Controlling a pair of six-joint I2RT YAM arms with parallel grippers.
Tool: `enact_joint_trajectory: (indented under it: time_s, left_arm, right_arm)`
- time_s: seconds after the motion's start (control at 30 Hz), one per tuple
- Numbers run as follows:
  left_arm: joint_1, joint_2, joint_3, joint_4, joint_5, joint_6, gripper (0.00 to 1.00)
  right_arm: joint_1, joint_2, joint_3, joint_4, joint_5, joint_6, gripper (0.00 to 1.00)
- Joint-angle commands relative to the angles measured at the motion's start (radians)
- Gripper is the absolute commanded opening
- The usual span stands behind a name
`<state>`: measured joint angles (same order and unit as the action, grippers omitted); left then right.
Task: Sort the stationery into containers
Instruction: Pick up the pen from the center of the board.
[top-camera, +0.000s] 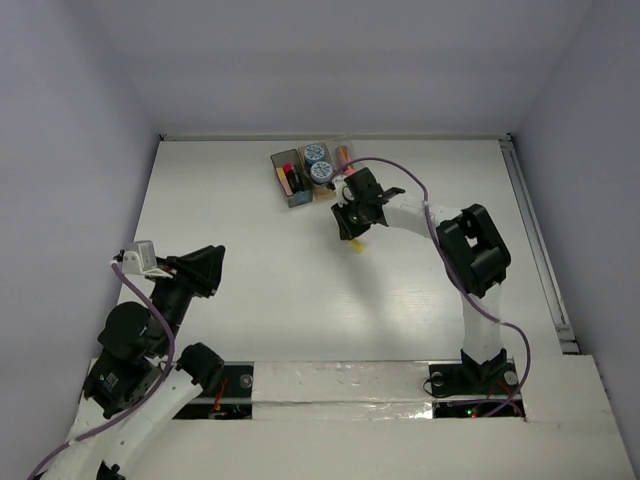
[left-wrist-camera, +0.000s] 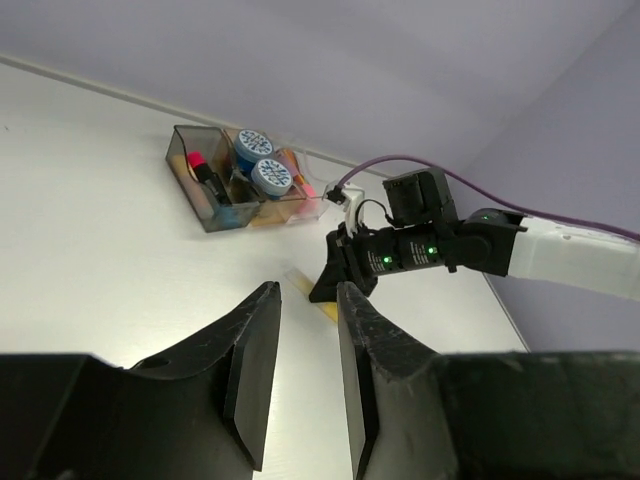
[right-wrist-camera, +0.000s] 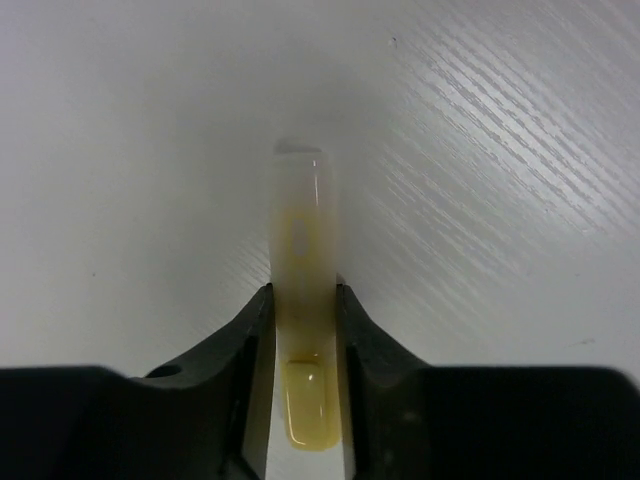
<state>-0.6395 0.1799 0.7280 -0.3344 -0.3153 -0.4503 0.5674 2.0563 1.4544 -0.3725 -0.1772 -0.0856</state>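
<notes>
- Over by the left edge, toward the near-left corner of the worktop (top-camera: 250, 300), the left gripper (top-camera: 205, 270) is hanging idle. In its own wrist view the left gripper (left-wrist-camera: 305, 300) is showing jaws a narrow gap apart, with nothing between them.
- At the middle of the far edge the three joined bins are sitting in a row. The dark grey bin (top-camera: 288, 182) is carrying a red-pink highlighter (left-wrist-camera: 205, 172) with a black end, and something orange is lying beside it.
- Next along, the amber bin (left-wrist-camera: 262, 212) is holding both round blue-white tubs (top-camera: 319, 162), one just beside the other.
- The clear bin (left-wrist-camera: 318, 205) is showing something pink-orange inside, too small to name for sure.
- Just nearer than the bins, the right gripper (top-camera: 352, 232) is reaching down and pinching the yellow highlighter (right-wrist-camera: 300, 250) crosswise, jaws closed against its barrel. The right gripper (right-wrist-camera: 305, 300) is gripping around the middle, so the pen is poking out both ahead and behind. I cannot tell whether the pen is touching the surface or just off it.
- Scorecard: most pieces are looking binned already, and no other loose item is showing on the table. This yellow pen is looking like the last one, needing only a short carry to the far edge and a drop.
</notes>
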Motion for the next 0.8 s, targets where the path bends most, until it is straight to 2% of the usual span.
enact_joint_trajectory:
  time_s: [0.0,0.13,0.3,0.57,0.63,0.77]
  left_arm:
    - [-0.003,-0.020,0.002,0.009,-0.013,0.036,0.26]
    - [-0.003,-0.013,-0.006,0.014,-0.008,0.039,0.27]
    - [-0.003,-0.019,-0.010,0.018,-0.004,0.039,0.28]
    - [0.017,-0.008,-0.024,0.037,0.037,0.039,0.31]
    - [0.050,0.001,-0.030,0.047,0.056,0.044,0.33]
    - [0.112,0.024,-0.041,0.072,0.131,0.054,0.35]
  right_arm:
    - [-0.004,0.001,0.000,0.003,-0.007,0.035,0.20]
    - [0.052,-0.013,-0.003,0.020,0.068,0.024,0.09]
    - [0.088,-0.053,0.017,0.082,0.128,0.084,0.02]
    - [0.097,-0.121,0.092,0.237,-0.005,0.251,0.00]
    - [0.097,-0.085,0.163,0.263,-0.053,0.294,0.01]
    - [0.097,0.013,0.304,0.361,-0.051,0.368,0.01]
